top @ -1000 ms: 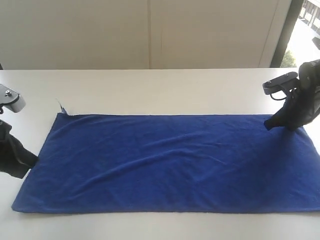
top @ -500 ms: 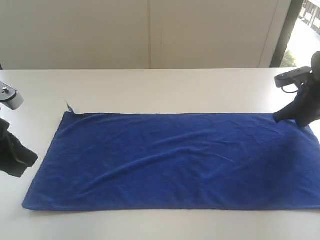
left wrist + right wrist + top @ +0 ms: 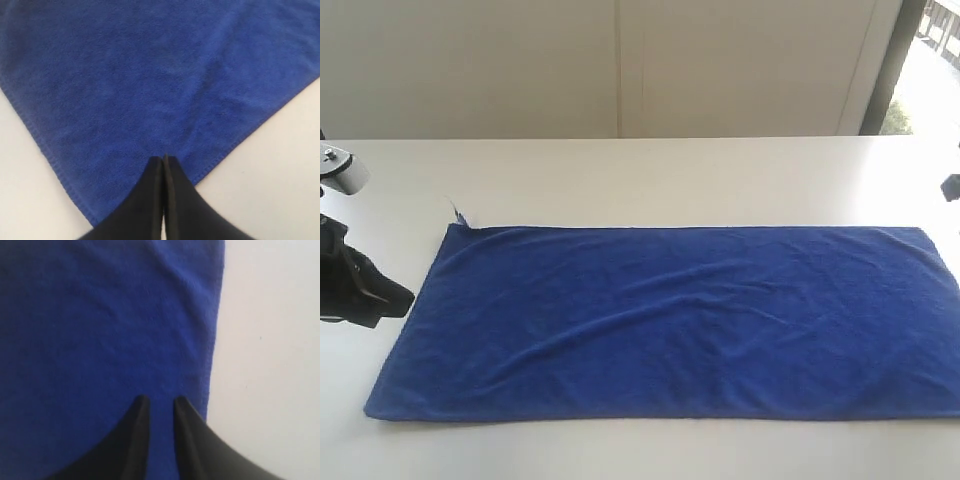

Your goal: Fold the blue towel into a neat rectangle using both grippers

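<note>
I have the towel (image 3: 660, 320) lying flat on the table (image 3: 620, 180) as a long rectangle, its long sides running across the exterior view and its right end reaching that view's border. Neither arm holds it. The left gripper (image 3: 163, 159) has its two black fingers pressed together with no cloth between them. Its tip hangs over the towel just inside a corner in the wrist view, while the exterior view puts it just beside the left short edge. The right gripper (image 3: 160, 401) has its fingers a little apart, with blue showing through the gap, and it sits over the towel close to one hemmed edge. In the exterior view only a sliver of it shows at the far right.

I judge this as the pause between folds: the cloth is laid out and the next crease is not yet begun. To go on I would need the left fingers opened, then a pinch on a corner at each side, lifting evenly so that one end carries over the other.

The cloth is a soft, deep blue, short-pile weave with a stitched border, limp, with shallow ripples across its middle. A small pale tag (image 3: 450, 208) sticks out at the far left corner. The table is smooth and white
</note>
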You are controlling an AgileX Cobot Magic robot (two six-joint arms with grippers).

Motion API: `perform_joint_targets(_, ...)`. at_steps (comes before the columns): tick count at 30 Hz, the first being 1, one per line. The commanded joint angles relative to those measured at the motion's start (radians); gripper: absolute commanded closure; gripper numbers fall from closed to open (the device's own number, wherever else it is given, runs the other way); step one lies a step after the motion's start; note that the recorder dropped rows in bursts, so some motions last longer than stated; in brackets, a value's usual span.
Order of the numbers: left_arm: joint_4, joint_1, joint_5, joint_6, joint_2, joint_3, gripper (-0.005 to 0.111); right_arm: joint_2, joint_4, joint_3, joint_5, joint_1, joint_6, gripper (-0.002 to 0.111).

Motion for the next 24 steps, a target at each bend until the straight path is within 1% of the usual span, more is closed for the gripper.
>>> perform_joint_targets(1,-0.027,-0.001,0.055,-0.005,-0.009,-0.014,0.107,0.006,0.043,0.089,-0.042,-0.036,-0.096,0.076)
perform_joint_targets(4,-0.035,-0.001,0.052,-0.005,-0.009,-0.016,0.107,0.012,0.047,0.132,-0.12,-0.027,-0.134,0.072)
perform_joint_targets(7,-0.035,-0.001,0.052,-0.005,-0.009,-0.016,0.107,0.042,0.044,0.149,-0.133,-0.023,-0.134,0.07)
perform_joint_targets(13,-0.035,-0.001,0.047,-0.001,-0.009,-0.016,0.107,0.105,0.036,0.158,-0.201,-0.023,-0.134,0.07)
perform_joint_targets(21,-0.035,-0.001,0.047,0.025,-0.009,-0.016,0.107,0.117,0.032,0.158,-0.294,-0.023,-0.134,0.07)
perform_joint_targets(24,-0.034,-0.001,0.047,0.025,-0.009,-0.016,0.107,0.131,0.032,0.158,-0.301,-0.023,-0.132,0.07)
